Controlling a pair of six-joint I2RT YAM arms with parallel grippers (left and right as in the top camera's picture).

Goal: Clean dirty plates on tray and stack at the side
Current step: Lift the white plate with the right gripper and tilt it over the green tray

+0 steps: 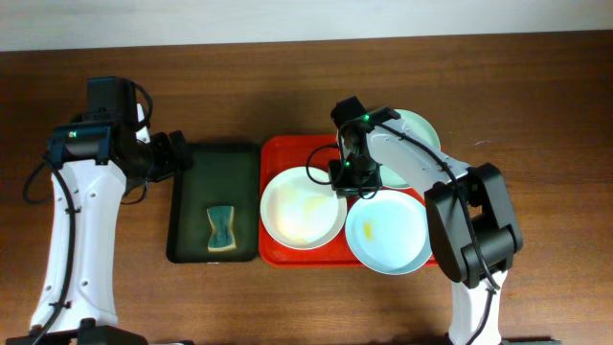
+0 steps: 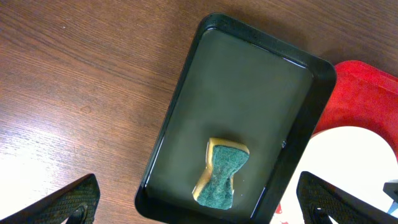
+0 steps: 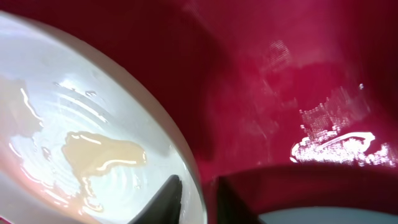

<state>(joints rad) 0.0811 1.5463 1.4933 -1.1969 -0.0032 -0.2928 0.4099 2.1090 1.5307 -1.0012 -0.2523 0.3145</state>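
Observation:
The red tray (image 1: 287,153) holds a white plate (image 1: 302,206) with a yellow smear at its left. A pale blue-green plate (image 1: 388,230) with a small yellow smear lies at its front right. A third pale plate (image 1: 417,134) lies at the back right corner, partly under my right arm. My right gripper (image 1: 347,177) is closing on the white plate's right rim. In the right wrist view its fingers (image 3: 198,180) straddle that rim (image 3: 74,93) over the tray (image 3: 280,74). My left gripper (image 1: 177,153) is open and empty above the dark green tray.
A dark green tray (image 1: 213,163) stands left of the red tray, with a green and yellow sponge (image 1: 222,230) near its front. In the left wrist view the sponge (image 2: 222,174) lies between my open fingers (image 2: 202,205). Brown wooden table (image 1: 536,96) surrounds both trays.

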